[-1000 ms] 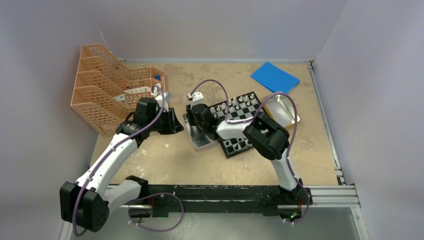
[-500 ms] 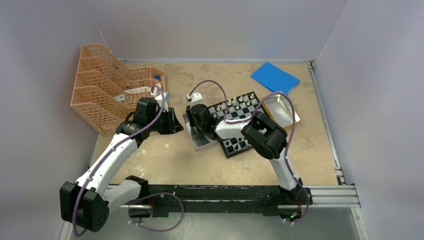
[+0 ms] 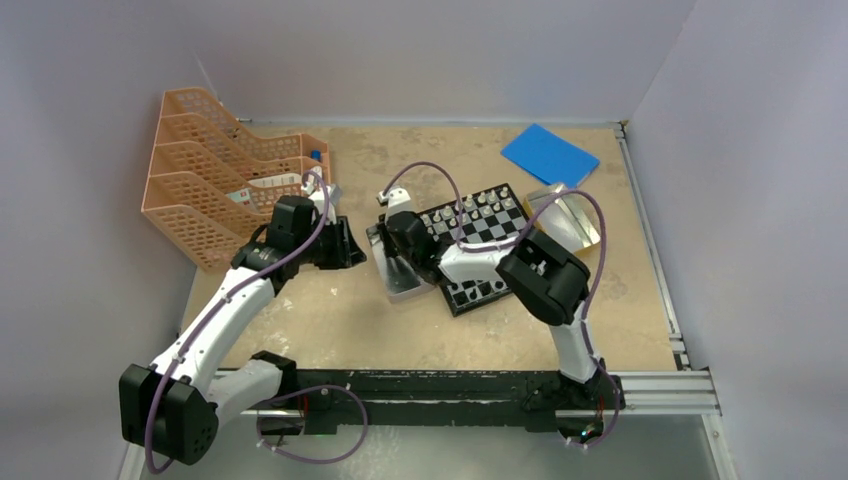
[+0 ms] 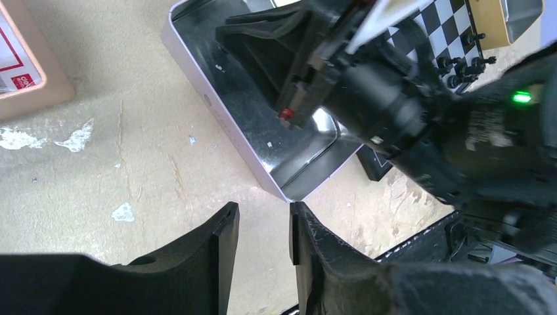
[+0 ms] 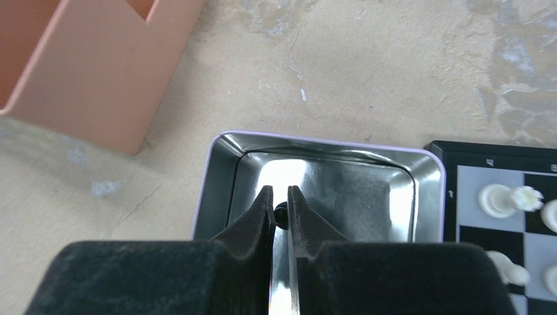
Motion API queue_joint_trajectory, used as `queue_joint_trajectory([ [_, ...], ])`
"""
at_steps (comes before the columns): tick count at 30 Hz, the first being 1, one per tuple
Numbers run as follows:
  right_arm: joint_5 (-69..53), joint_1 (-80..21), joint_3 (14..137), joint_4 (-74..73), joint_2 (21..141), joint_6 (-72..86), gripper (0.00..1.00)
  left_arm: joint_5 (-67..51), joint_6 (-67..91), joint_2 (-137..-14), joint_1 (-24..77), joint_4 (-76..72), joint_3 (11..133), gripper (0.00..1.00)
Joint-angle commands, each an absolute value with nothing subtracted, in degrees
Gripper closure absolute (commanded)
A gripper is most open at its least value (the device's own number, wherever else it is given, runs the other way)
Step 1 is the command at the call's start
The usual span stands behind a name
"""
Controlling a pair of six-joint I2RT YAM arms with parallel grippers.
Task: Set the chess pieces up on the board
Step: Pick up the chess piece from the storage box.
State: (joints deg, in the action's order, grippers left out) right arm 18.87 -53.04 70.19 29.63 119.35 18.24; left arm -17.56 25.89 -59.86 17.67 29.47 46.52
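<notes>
Silver tin (image 5: 341,157), frame centre: right gripper (image 5: 278,194) jaws clench a black chess piece (image 5: 281,214) inside it. Board (image 5: 499,153) lies at right edge. Left gripper (image 4: 263,220) jaws parted, empty.

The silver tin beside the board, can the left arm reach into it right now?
Probably not. The right gripper fills the silver tin, pinching a black chess piece inside it, so the left gripper, open just outside the tin's corner, would likely bump into that arm.
</notes>
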Motion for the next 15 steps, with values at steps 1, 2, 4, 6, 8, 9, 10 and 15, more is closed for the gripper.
queue_joint_trajectory([
  [1,18.96,-53.44,67.48,30.78,111.34,19.58,1.00,-16.96,24.20,-58.45,17.49,29.61,49.30,0.64],
  [2,18.90,-53.39,66.41,30.34,110.41,19.99,1.00,-17.19,24.05,-58.35,17.49,29.62,49.26,0.63],
  [4,18.86,-53.39,64.84,29.27,108.27,21.04,1.00,-18.26,23.76,-58.11,17.49,29.22,49.02,0.61],
  [6,18.49,-53.44,62.83,27.58,105.63,22.06,1.00,-19.48,23.57,-57.93,17.49,28.70,48.87,0.58],
  [8,18.71,-53.32,60.41,25.74,102.39,23.06,1.00,-20.25,23.39,-57.75,17.49,28.66,48.94,0.57],
  [9,19.86,-53.27,59.25,25.08,100.70,23.34,1.00,-20.59,23.27,-57.70,17.51,28.61,48.88,0.57],
  [10,20.53,-53.27,57.91,24.23,98.64,23.59,1.00,-21.16,23.15,-57.60,17.49,28.50,48.77,0.57],
  [15,26.37,-52.83,51.84,19.98,89.42,26.53,1.00,-22.61,22.09,-57.20,17.49,28.70,48.50,0.57],
])
